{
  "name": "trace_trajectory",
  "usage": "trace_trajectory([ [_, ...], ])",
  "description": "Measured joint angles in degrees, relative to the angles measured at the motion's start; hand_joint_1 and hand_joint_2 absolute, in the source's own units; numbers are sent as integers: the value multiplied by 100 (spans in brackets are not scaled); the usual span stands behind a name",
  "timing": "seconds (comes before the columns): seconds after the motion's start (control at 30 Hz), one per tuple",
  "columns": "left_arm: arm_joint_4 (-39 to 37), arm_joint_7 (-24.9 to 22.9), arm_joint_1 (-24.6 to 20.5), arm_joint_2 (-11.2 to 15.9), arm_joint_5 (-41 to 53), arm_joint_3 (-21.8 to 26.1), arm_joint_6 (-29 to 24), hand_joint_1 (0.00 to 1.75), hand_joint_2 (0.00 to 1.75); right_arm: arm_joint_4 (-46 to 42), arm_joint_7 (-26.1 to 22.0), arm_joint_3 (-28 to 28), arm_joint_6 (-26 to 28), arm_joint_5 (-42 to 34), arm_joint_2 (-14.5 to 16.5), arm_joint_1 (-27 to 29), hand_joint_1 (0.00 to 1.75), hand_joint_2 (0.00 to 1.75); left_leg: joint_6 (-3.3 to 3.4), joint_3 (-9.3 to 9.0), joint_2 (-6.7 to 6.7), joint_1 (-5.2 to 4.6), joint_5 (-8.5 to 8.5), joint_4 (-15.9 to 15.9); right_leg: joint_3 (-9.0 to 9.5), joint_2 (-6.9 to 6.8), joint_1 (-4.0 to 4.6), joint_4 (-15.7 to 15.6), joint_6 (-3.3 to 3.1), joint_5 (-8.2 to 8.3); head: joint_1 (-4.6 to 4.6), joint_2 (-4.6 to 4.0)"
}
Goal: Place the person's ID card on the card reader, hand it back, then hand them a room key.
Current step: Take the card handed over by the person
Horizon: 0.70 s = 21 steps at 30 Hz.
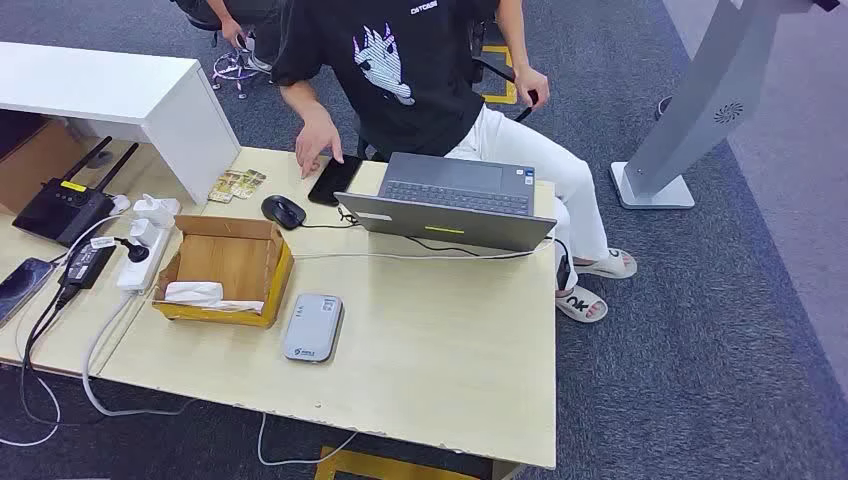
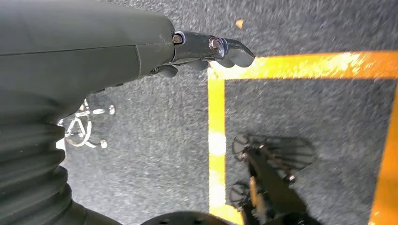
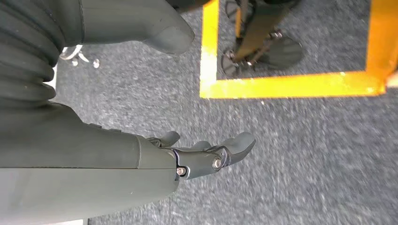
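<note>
A grey-white card reader (image 1: pixel 312 327) lies flat on the wooden desk (image 1: pixel 440 360), just right of a cardboard box. A few gold-patterned cards (image 1: pixel 236 185) lie at the desk's far left edge. The person in a black T-shirt (image 1: pixel 400 70) sits behind the desk, one hand (image 1: pixel 318 148) reaching down to a flat black object (image 1: pixel 333 178). I cannot make out an ID card. My left hand (image 2: pixel 202 49) hangs over the grey carpet with fingers stretched out, holding nothing. My right hand (image 3: pixel 202 157) hangs the same way, also holding nothing.
An open laptop (image 1: pixel 450 200) and a black mouse (image 1: pixel 284 210) sit at the desk's far side. The cardboard box (image 1: pixel 225 270) holds a white item. A router (image 1: pixel 65 205), power strip (image 1: pixel 140 255) and phone (image 1: pixel 22 285) lie left. A grey stand (image 1: pixel 690 110) rises right.
</note>
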<state>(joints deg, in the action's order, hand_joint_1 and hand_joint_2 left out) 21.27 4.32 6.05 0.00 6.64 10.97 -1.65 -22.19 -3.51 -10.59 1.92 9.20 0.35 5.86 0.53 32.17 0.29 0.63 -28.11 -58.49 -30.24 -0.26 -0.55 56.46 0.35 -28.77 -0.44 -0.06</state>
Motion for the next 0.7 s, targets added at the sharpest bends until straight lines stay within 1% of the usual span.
trace_trajectory([
  [0.07, 0, 41, -21, 0, 70, 129, -24, 0, 175, 0, -33, -113, 22, 96, 0, -23, 0, 175, 0, 0, 0, 0, 0, 0, 0, 0, 0, 0, 0, 0, 0, -1],
  [0.2, 0, 202, -110, 0, 344, 637, -125, 0, 175, 2, -166, -561, 105, 472, 0, -124, 0, 175, 0, 0, 0, 0, 0, 0, -1, 0, 0, 0, 0, 0, 1, 0],
  [0.33, 0, 355, -203, 0, 620, 1158, -243, 0, 175, 0, -273, -1038, 192, 848, 4, -230, 0, 0, 0, 1, 0, 0, 0, 0, -2, 0, 0, 0, 0, 0, 0, -1],
  [0.43, -5, 455, -274, -3, 821, 1566, -364, 0, 175, 0, -330, -1411, 281, 1126, 19, -307, 0, 0, 0, 1, 0, 0, 0, 0, -1, 0, 0, 0, 0, 0, 0, -1],
  [0.57, -21, 556, -370, -20, 1070, 2132, -555, 0, 175, 0, -371, -1909, 411, 1494, 54, -405, 0, 175, 0, 1, 0, 0, 0, 0, -1, 0, 0, 0, 0, 0, 1, -1],
  [0.7, -57, 641, -462, -37, 1288, 2669, -793, 0, 175, -2, -378, -2396, 566, 1828, 96, -496, 0, 175, 0, 1, 0, 0, 0, 0, -1, 0, 0, 0, 0, 0, 0, -1],
])
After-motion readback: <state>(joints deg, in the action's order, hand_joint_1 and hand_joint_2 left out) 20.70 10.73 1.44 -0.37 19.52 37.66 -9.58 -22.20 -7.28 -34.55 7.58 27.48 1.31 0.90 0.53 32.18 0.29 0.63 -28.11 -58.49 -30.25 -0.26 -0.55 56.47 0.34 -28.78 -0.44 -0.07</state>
